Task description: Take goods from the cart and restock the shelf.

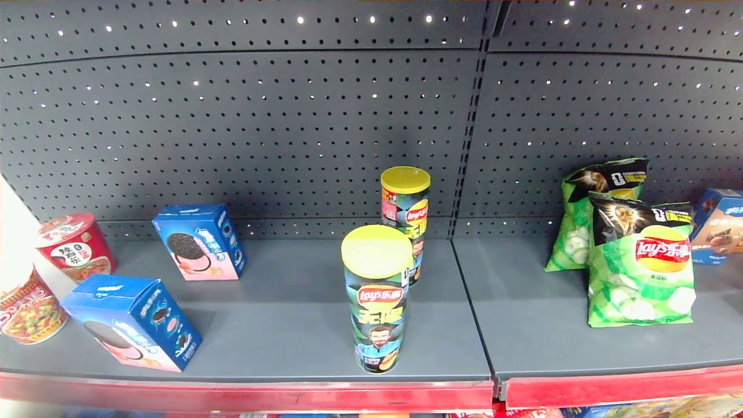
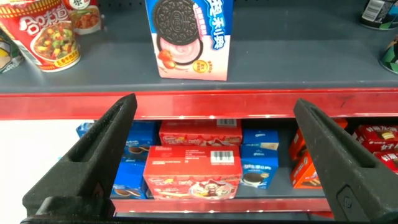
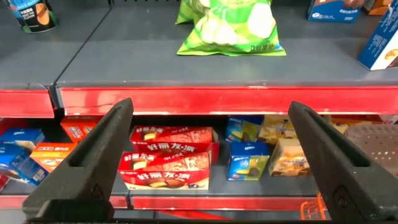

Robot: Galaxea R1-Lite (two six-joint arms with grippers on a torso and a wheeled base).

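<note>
Since the left gripper (image 2: 214,106) and the right gripper (image 3: 210,106) are both wide open and hold nothing, I think the robot is between goods and must next fetch one from the cart. Both hang low by the red edge (image 1: 249,397) of the shelf (image 1: 278,313). On it stand noodle cups (image 1: 75,247), cookie boxes (image 1: 200,241), two chip cans (image 1: 377,296), then chip bags (image 1: 641,264). Behind is a grey wall (image 1: 290,133) with holes.

Front noodle cup (image 1: 26,310) partly off-frame
</note>
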